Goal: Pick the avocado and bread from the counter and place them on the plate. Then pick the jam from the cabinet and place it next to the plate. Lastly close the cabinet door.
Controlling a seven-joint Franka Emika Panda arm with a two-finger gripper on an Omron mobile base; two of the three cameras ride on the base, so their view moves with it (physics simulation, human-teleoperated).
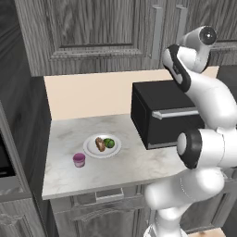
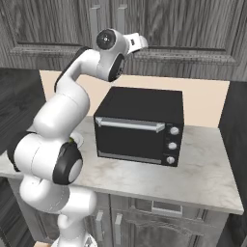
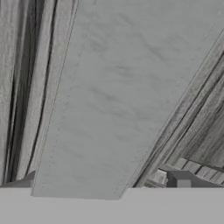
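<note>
- Cabinet (image 1: 88, 34): dark grey wood-grain wall unit over the counter. In both base views its doors look flush and shut; I judge the closing step finished or nearly so.
- Door handle (image 3: 122, 100): seen close from my hand camera, a smooth, pale grey bar crossing the view at a slant, with frame moulding on either side. It lies straight ahead of my tool, very near; I cannot tell whether we touch.
- My gripper (image 2: 140, 42): raised to cabinet height, pointing at the door face above the microwave. The jaws stand wide apart and hold nothing.
- Governing relation: the door is in front of the gripper along its own pointing line, its long axis upright. Any last push goes forward, any retreat straight back.
- Plate (image 1: 102, 146): on the counter (image 1: 139, 162), low and well to my left, well apart from the gripper.
- Avocado (image 1: 109, 143) and bread (image 1: 100, 144): side by side on the plate, touching or nearly.
- Jam (image 1: 79, 160): on the counter just beside the plate, at its near left.
- Microwave (image 2: 140, 125): black box on the counter, right of the plate, below my hand.
</note>
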